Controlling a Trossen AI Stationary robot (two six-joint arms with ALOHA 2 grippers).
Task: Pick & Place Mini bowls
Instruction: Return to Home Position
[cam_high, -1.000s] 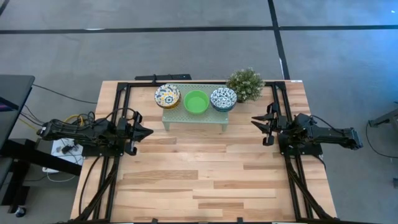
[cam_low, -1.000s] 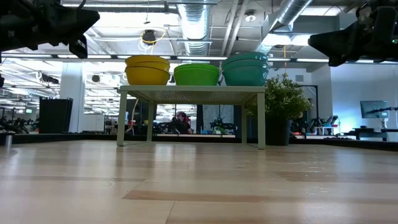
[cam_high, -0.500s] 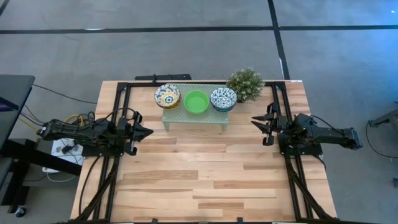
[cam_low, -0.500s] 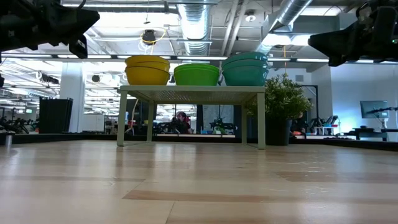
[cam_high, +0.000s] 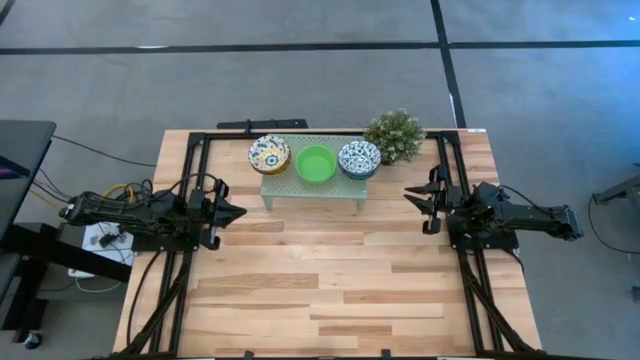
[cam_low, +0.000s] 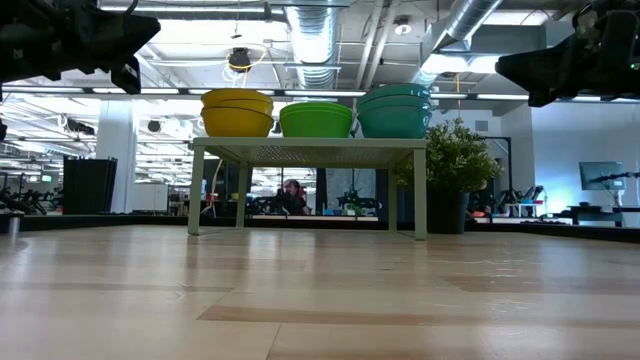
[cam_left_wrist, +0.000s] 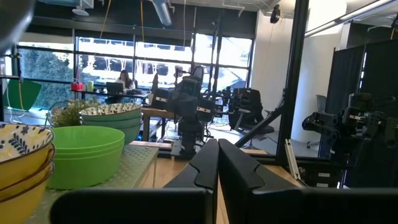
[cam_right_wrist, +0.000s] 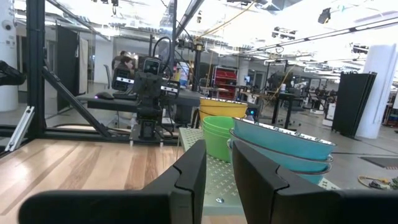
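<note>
- The pale green metal shelf (cam_high: 312, 190), its top perforated with small holes, stands on thin legs at the far middle of the plank-wood table (cam_high: 320, 290).
- Three nests of mini bowls sit in a row on the shelf top: the yellow-patterned stack (cam_high: 269, 154) nearest the left arm, the plain green stack (cam_high: 315, 164) in the middle, and the blue-patterned stack (cam_high: 359, 159) nearest the right arm.
- All the bowls are round and glossy. From the low view their outsides are solid yellow, green and teal, and the floral insides are hidden.
- In the right wrist view three nested teal rims (cam_right_wrist: 283, 142) show. From above only the top bowl of each stack can be seen.
- A bushy potted plant (cam_high: 395, 134) stands just beside the blue-patterned stack, off the shelf.
- The left gripper (cam_high: 238, 212) hangs over the table's left edge, well apart from the shelf. Its fingers (cam_left_wrist: 202, 165) are pressed together on nothing.
- The right gripper (cam_high: 420, 208) hangs over the right edge, also well apart. A narrow gap shows between its fingers (cam_right_wrist: 189, 171), and it holds nothing.
- In the low view both arms are cut off at the top corners.
</note>
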